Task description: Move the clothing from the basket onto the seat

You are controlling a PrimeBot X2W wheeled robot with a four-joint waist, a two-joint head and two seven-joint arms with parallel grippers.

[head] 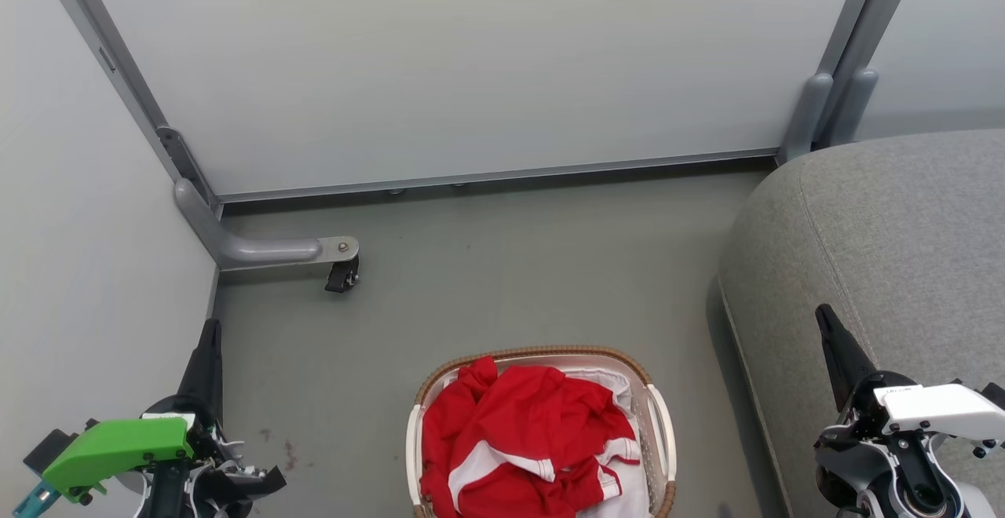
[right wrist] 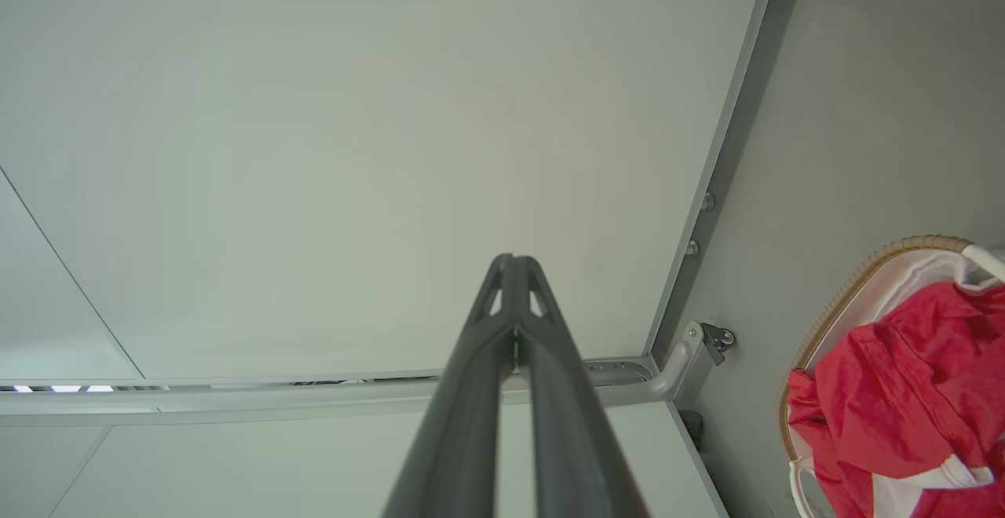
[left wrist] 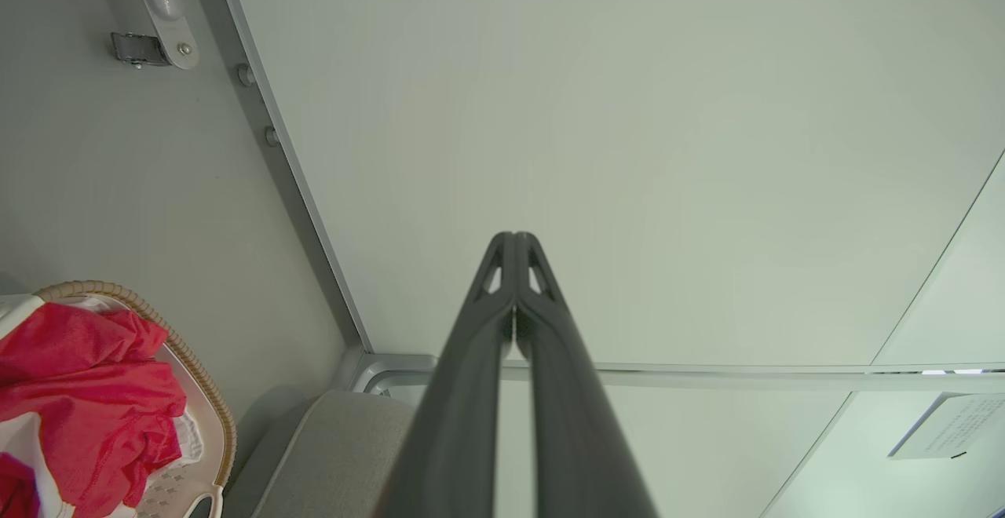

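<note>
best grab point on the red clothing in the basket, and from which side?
The clothing bunches into a raised ridge at the pile's far-left end, seemingly its highest part, close to the basket rim. Probably pinch that ridge, coming straight down from above: the basket walls block any side approach, and the standing fold gives the jaws fabric to close on.

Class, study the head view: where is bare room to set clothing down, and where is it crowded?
Free: the seat, from its left edge to the right gripper; the floor between basket rim and partition rail. Crowded: the basket, heaped with clothing.
</note>
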